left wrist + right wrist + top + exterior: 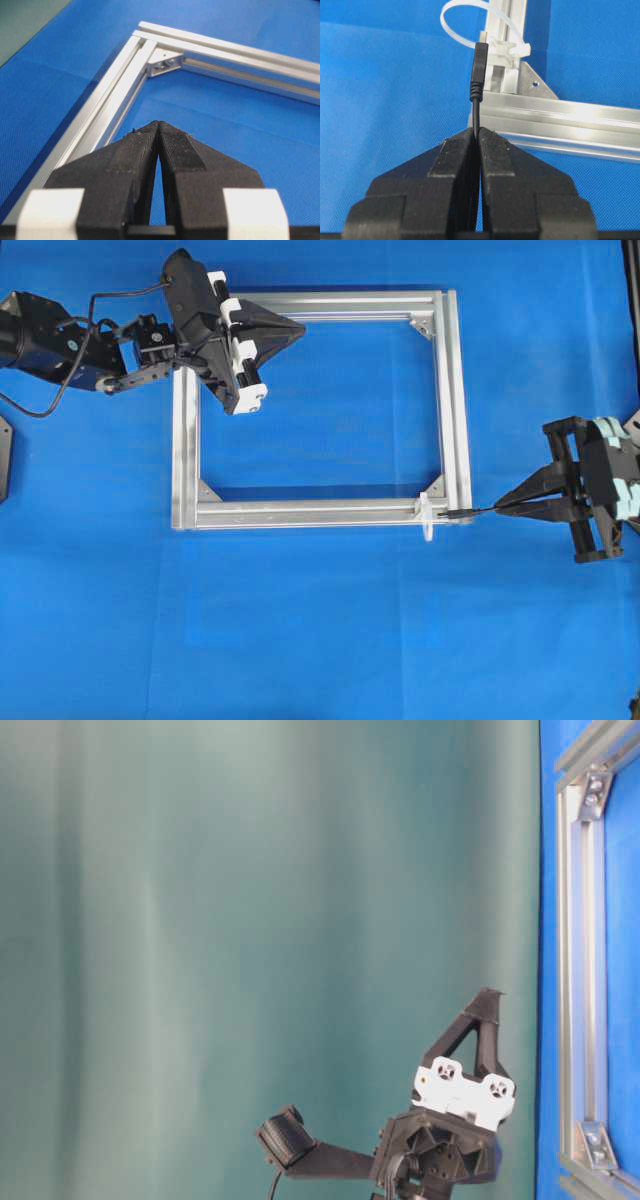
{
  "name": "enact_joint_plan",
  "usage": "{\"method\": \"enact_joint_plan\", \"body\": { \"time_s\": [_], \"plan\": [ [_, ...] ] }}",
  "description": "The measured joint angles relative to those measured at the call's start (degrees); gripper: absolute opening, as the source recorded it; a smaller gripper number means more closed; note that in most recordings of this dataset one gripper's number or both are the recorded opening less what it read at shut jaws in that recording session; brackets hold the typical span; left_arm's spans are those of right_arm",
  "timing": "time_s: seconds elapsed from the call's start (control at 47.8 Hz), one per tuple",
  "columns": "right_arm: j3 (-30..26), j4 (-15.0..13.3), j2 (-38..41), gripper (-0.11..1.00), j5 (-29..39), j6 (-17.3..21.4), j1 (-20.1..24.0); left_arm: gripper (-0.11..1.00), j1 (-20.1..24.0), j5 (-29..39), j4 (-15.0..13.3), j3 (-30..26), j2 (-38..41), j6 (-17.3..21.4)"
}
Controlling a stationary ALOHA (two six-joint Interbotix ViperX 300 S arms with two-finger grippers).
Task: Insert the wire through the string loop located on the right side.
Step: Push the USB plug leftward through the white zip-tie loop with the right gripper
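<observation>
**Wire pinched at the loop's mouth**

The right gripper [477,134] had its jaws pressed together on the wire [478,82], the thin black cable rising out from between the tips and ending in a thicker plug. In the right wrist view the plug tip stood right at the loop [470,22], a whitish translucent band curling out to the left of its clasp on the frame [570,120]; whether the tip had entered the loop could not be told from that angle. From overhead, the same gripper [497,507] sat just right of the frame's near right corner, pointing left, with the short wire [465,511] lying level between its tips and the loop [426,516], which stuck up as a small white tab on the near rail (the plug end appeared to reach the corner of the frame [458,390]).

The left gripper [159,125] had its jaws closed tip to tip with nothing between them. It hung over the blue cloth [225,135] inside the frame, aimed toward a corner bracket [164,62]. Overhead, this gripper [300,330] lay over the far left corner, well apart from the wire, its arm [60,335] reaching in from the left. The table-level view showed it [490,995] against a green backdrop [200,920], beside the frame's edge.
</observation>
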Motion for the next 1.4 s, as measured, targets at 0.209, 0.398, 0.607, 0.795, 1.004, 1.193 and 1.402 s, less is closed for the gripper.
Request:
{"method": "enact_joint_plan", "body": {
  "time_s": [0.209, 0.398, 0.607, 0.795, 1.004, 1.193, 1.402],
  "plan": [
    [0.0, 0.09, 0.09, -0.04, 0.0, 0.0, 0.0, 0.0, 0.0, -0.09, 0.0, -0.09, 0.0, 0.0],
    [0.0, 0.0, 0.0, -0.04, 0.0, 0.0, 0.0, 0.0, 0.0, -0.09, 0.0, -0.09, 0.09, 0.0],
    [0.0, 0.0, 0.44, -0.04, -0.62, 0.0, 0.0, 0.0, 0.0, -0.09, -0.09, 0.0, 0.09, 0.0],
    [-0.26, 0.09, 4.13, -0.04, -3.78, 0.35, 0.0, 0.0, -0.09, 0.0, 0.0, -0.09, 0.0, 0.0],
    [-3.16, 0.18, 11.51, -0.04, -7.82, 0.35, 0.09, 0.0, 0.0, 0.0, 0.0, -0.09, 0.0, 0.0],
    [-7.03, 0.62, 18.19, -0.04, -11.07, 0.35, 0.0, 0.0, 0.0, -0.09, 0.0, -0.09, 0.0, 0.0],
    [-10.81, 0.88, 22.94, -0.04, -11.78, 0.35, -0.09, 0.0, 0.0, -0.09, 0.0, -0.09, 0.09, 0.0]
  ]
}}
